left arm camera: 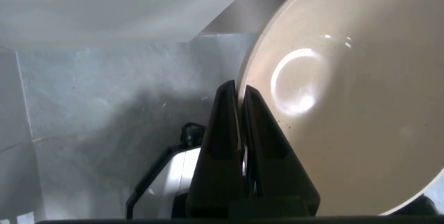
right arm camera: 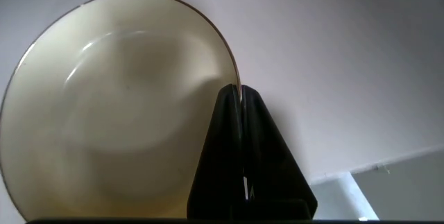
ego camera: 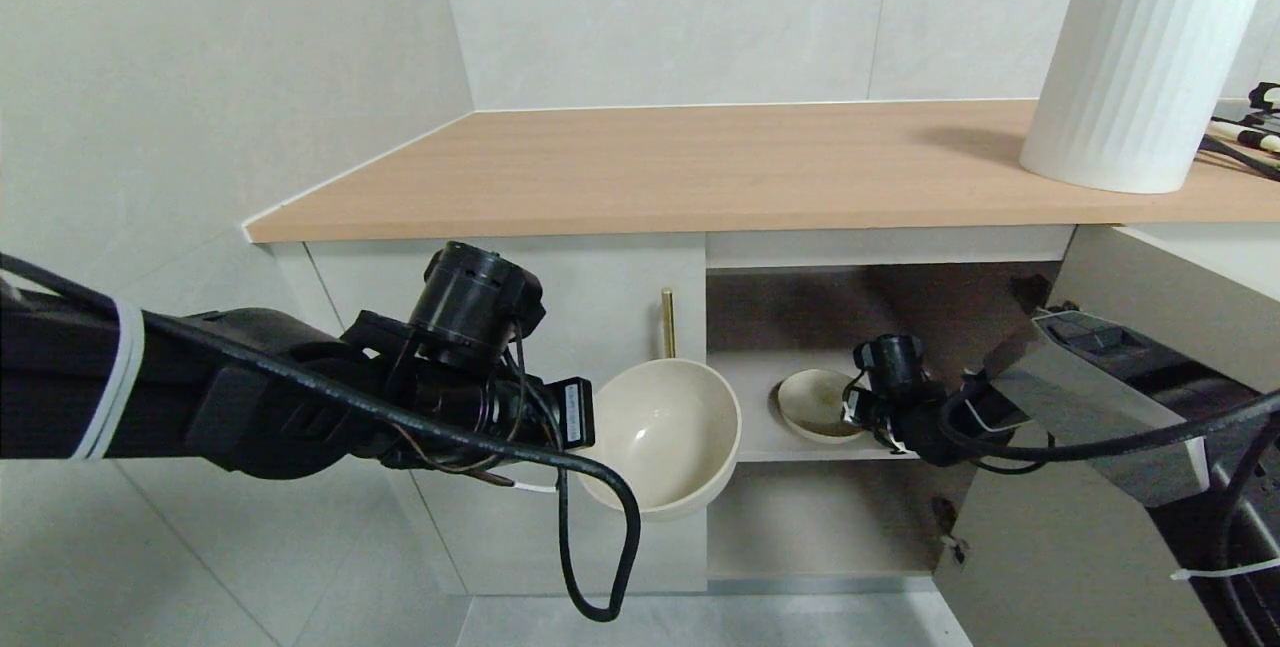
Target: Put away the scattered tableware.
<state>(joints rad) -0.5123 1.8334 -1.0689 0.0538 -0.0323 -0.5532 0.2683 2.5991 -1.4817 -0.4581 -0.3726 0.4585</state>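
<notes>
Pale wood tabletop (ego camera: 700,167) in a tiled corner, white ribbed cylinder (ego camera: 1140,77) standing at its right, cupboard (ego camera: 900,302) open below. Left pincer (left arm camera: 241,96) clamps the rim of a glossy cream bowl (left arm camera: 347,92), held before the closed door (ego camera: 610,307), tipped on edge, mouth facing the robot. Right pincer (right arm camera: 241,92) grips a shallow cream dark-rimmed plate (right arm camera: 111,106) by its rim over the cupboard shelf (ego camera: 755,447), tilted, face outward too.

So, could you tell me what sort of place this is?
Likely a kitchen: a light wooden countertop, an open white cabinet beneath it, and a round cream bowl and small cream plate.
</notes>
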